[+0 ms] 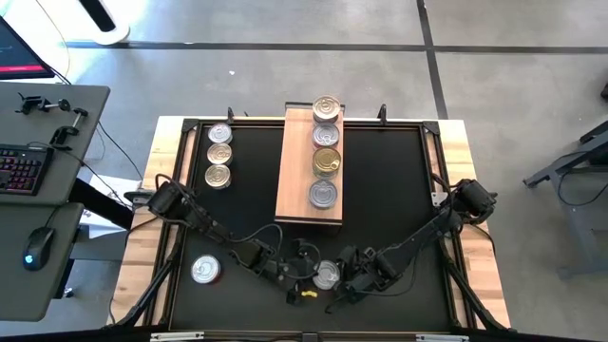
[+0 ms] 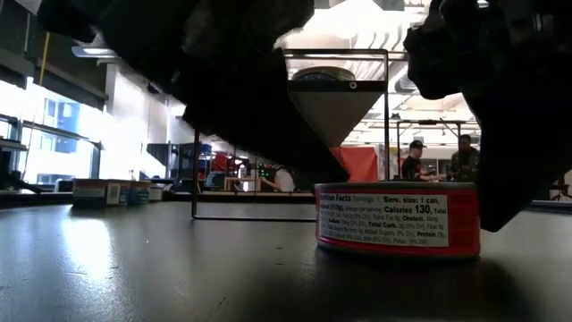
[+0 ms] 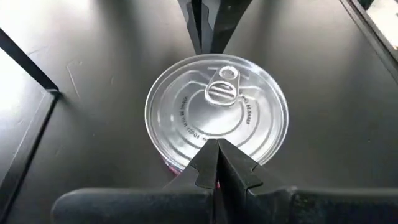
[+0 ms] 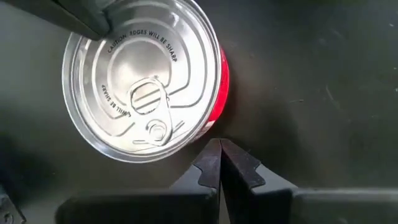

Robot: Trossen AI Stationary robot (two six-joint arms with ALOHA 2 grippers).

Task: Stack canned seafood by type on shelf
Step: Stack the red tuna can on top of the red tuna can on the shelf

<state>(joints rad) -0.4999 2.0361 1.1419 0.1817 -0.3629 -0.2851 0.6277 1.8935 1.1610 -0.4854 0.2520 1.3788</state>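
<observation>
A silver-lidded tin with a red side label (image 1: 326,275) stands on the black table near its front edge, between my two grippers. It also shows in the low view (image 2: 398,219). My left gripper (image 3: 217,149) is shut, its tips at the tin's left rim. My right gripper (image 4: 220,149) is shut, its tips just beside the tin's right side. The wooden shelf (image 1: 294,180) lies farther back and bears several tins in a row, one of them gold (image 1: 327,161). My left gripper's shut fingertips (image 3: 217,155) stand over the tin's rim (image 3: 186,163) on its left side, slanting down; I cannot tell whether they touch it. My right gripper's shut fingertips (image 4: 219,152) stand next to the tin's red side wall (image 4: 219,93); I cannot tell whether they touch it.
Three silver tins (image 1: 219,154) stand in a column on the table left of the shelf. One more tin (image 1: 205,270) stands at the front left. A desk with a keyboard (image 1: 19,169) is beyond the table's left edge. People (image 2: 416,161) show far behind the table.
</observation>
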